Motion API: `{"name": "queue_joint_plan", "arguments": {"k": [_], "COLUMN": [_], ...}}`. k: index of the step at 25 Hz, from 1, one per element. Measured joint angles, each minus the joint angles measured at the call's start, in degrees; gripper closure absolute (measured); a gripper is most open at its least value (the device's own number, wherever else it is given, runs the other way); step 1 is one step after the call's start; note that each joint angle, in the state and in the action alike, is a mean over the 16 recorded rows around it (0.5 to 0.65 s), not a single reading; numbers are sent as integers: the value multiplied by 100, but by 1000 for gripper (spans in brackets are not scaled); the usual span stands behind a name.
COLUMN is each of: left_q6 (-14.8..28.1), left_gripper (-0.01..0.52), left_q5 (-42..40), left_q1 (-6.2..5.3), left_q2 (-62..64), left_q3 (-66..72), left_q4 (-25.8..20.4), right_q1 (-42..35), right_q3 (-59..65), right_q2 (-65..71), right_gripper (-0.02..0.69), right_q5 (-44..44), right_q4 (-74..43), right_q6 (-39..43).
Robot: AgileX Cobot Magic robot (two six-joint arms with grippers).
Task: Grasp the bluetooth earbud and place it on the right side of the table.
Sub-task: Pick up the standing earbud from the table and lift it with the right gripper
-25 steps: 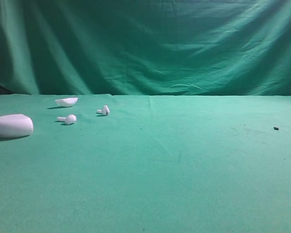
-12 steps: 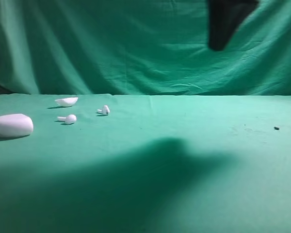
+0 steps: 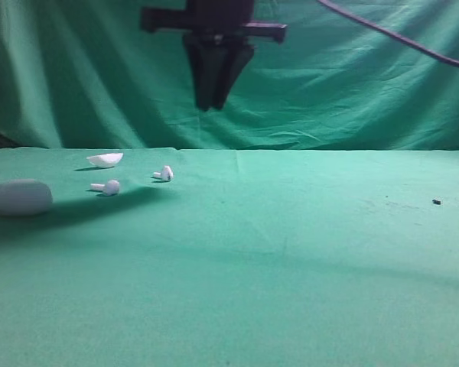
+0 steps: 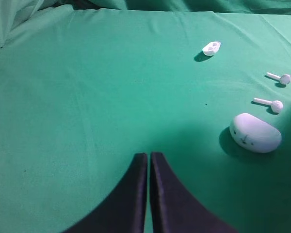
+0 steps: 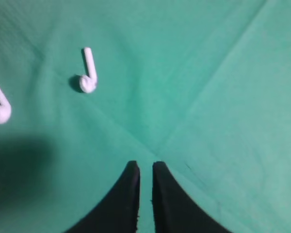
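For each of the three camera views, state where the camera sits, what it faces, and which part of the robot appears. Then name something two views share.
Exterior high: raised in front of the table, facing the draped backdrop; the right gripper hangs above.
Left wrist: on the left arm, looking down over the left gripper, jaws together, toward the case and lid.
Right wrist: on the right arm, looking down past its slightly parted fingertips.
Shared: both earbuds, including the bluetooth earbud, appear in every view.

Light soft, a bit dim, I see it coming from above. Big dark shadow lies on table [image 3: 306,306], covering case [image 3: 18,198]. Right wrist picture blurry. High view grainy, green cloth everywhere.
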Motion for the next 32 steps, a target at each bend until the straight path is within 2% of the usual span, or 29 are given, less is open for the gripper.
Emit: {"name": "queue_joint_plan", "arguments": {"k": [7,13,16,25,32], "left_q6": [0,0,0,0,0], "left_gripper": [514,514,514,514,514], "left_q5": [0,0,0,0,0], "left_q1": [0,0,0,0,0], "left_q2": [0,0,0,0,0], "left_q3": [0,0,0,0,0], "left_q4": [0,0,0,0,0], "right_q1": [306,470,499,386,295], "right_q3": [-1446,-1873,-1913,-1933,-1950], "right_q2": [1114,1607,1735,1973,2068], "right_gripper": [432,304,263,235,240], "right_q5": [413,347,265,108,18], "right_q4": [138,165,163,234,333], "right_q6": [0,38,107,385,502]}}
